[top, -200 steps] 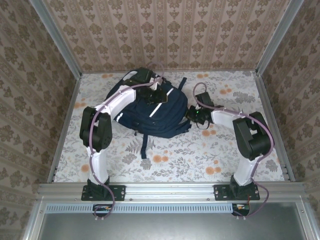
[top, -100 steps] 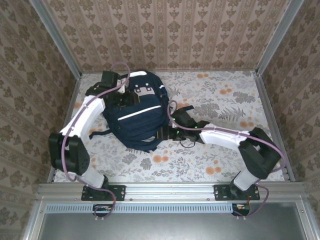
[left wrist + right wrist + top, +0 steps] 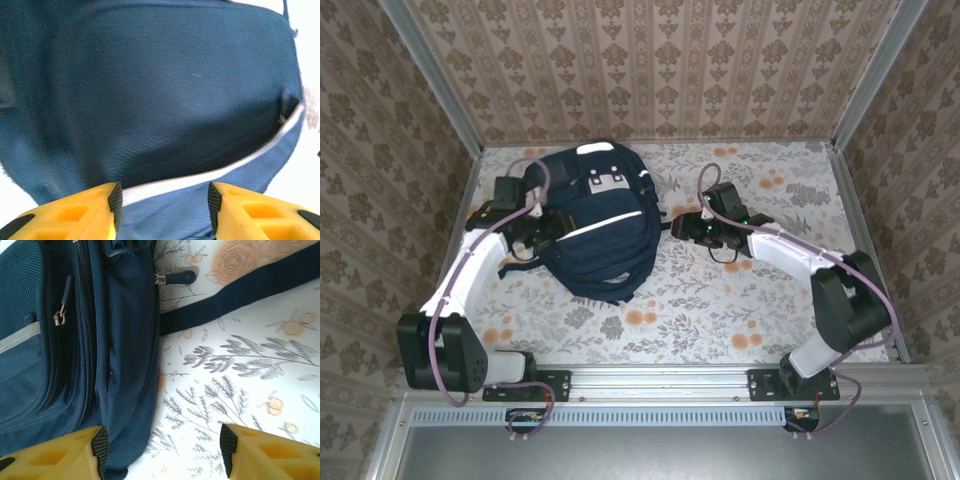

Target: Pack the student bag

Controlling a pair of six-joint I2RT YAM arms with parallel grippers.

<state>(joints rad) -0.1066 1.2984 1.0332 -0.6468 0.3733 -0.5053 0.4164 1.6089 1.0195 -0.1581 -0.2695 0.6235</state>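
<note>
Navy fabric: one student bag (image 3: 602, 232) lies flat on the far-left part of the floral table (image 3: 720, 300). Its white stripe and patches face up, and one dark strap (image 3: 227, 294) trails right. Two grippers flank it, the left gripper (image 3: 162, 200) close at its left side and the right gripper (image 3: 162, 445) just beside its right edge. Both have fingers spread, holding nothing. Bare cloth lies open near and right.

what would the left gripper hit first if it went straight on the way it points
Most likely the bag: its navy fabric lies straight ahead of the left gripper, in line with the gap between its open jaws. How near it is, the picture doesn't settle.
</note>
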